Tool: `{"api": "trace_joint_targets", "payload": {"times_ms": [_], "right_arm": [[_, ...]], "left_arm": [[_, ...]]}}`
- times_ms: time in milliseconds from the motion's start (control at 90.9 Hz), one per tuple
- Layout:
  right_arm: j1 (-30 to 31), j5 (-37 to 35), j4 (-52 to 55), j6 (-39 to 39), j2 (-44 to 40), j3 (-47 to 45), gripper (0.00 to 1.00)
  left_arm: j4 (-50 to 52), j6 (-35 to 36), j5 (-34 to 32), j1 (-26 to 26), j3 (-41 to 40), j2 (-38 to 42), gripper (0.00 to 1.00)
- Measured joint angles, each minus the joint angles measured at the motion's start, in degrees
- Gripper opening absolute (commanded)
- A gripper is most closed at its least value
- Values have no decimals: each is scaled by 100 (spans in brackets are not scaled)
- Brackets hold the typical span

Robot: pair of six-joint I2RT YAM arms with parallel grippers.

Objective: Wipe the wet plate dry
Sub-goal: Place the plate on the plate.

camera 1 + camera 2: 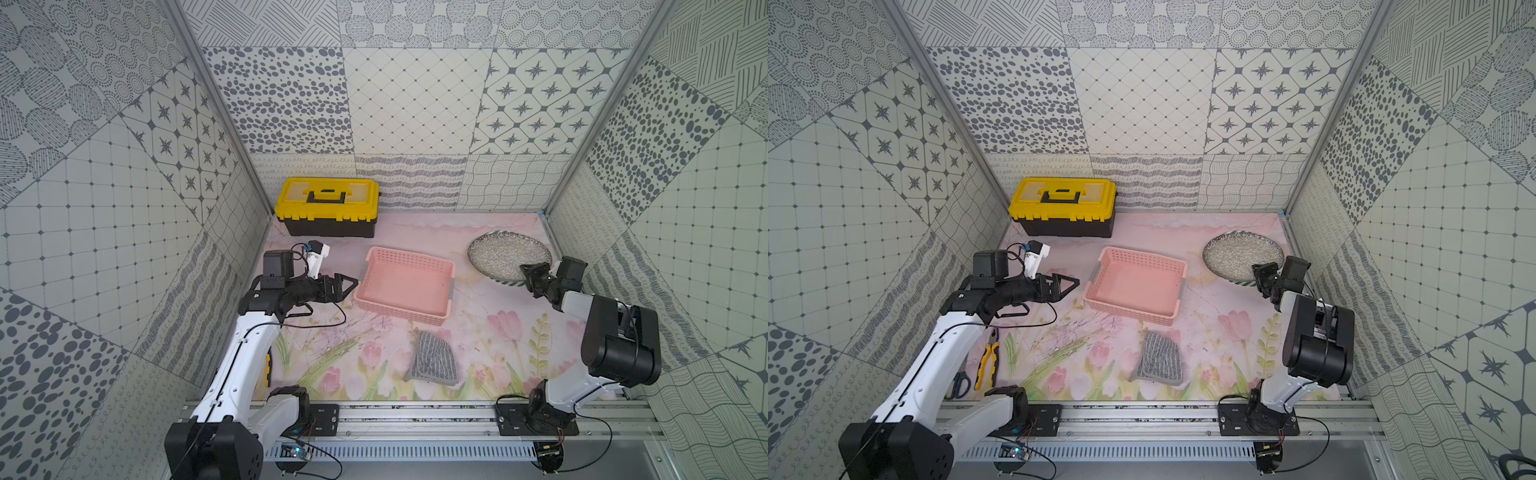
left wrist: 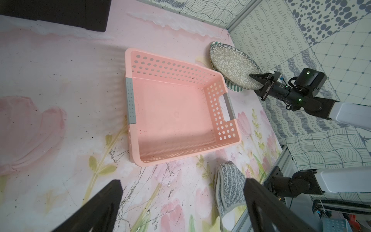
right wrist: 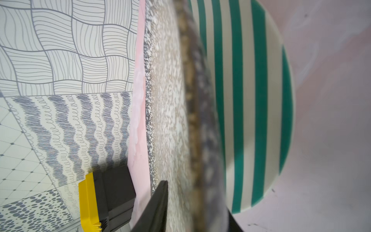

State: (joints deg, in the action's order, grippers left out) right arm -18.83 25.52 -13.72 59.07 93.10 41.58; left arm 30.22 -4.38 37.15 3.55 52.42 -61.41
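The basket (image 1: 409, 259) sits just ahead of the left gripper (image 1: 351, 283), whose fingers (image 2: 112, 192) stand spread wide. The plate (image 1: 505, 253) has its near rim between the fingers (image 3: 158, 200) of the right gripper (image 1: 534, 270) — one over the speckled face, one under the rim. Whether they pinch it I cannot tell. A striped plate (image 3: 251, 100) lies beneath. The cloth (image 1: 434, 359) lies flat — apart from both pairs of fingers.

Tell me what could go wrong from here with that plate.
The right gripper straddles only the near rim of the speckled plate; such a thin hold might slip when lifting. The striped plate underneath could get dragged or knocked. The cloth lies apart at the front, so that hold may need to last.
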Motion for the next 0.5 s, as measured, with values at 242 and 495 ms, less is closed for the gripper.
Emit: {"api": "trace_joint_targets", "payload": {"times_ms": [242,495], "right_arm": [[-79,-151,214,-293,0,0,55],[-153,-337,754,-610,-17,9,69]], "left_arm": [[0,0,-2,0,2,28,100],[7,4,-13,0,44,37,100]]}}
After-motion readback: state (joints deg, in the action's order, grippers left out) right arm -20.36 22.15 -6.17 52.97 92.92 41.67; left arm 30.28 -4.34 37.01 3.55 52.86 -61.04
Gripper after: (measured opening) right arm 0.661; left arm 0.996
